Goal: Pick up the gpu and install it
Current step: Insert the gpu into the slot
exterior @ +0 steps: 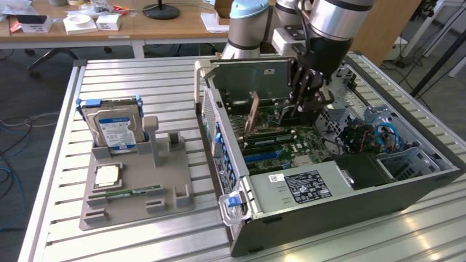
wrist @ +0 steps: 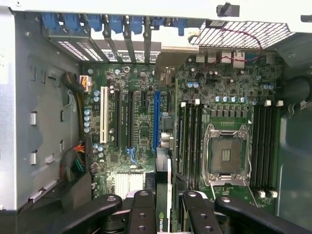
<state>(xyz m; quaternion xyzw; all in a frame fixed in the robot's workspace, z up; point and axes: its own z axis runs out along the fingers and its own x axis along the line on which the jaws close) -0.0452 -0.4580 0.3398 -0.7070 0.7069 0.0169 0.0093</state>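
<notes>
The gpu (wrist: 165, 146) is seen edge-on, a thin card running from between my fingers toward the slot openings at the back of the case, with its silver bracket (wrist: 171, 54) at that end. My gripper (wrist: 165, 217) is shut on the card's upper edge, where a green logo shows. The card hangs over the motherboard, just beside the long blue slot (wrist: 157, 122); I cannot tell whether it touches the board. In the exterior view my gripper (exterior: 293, 112) reaches down into the open computer case (exterior: 350, 210), and the gpu (exterior: 252, 114) stands upright near the case's rear wall.
On the exterior view's left a grey fixture (exterior: 171, 204) holds an upright hard drive (exterior: 117, 128), a processor chip (exterior: 108, 174) and a memory stick (exterior: 127, 192). Inside the case are a white slot (wrist: 103, 117), memory modules (wrist: 187, 141), the processor socket (wrist: 225, 156) and cable bundles (wrist: 73, 165).
</notes>
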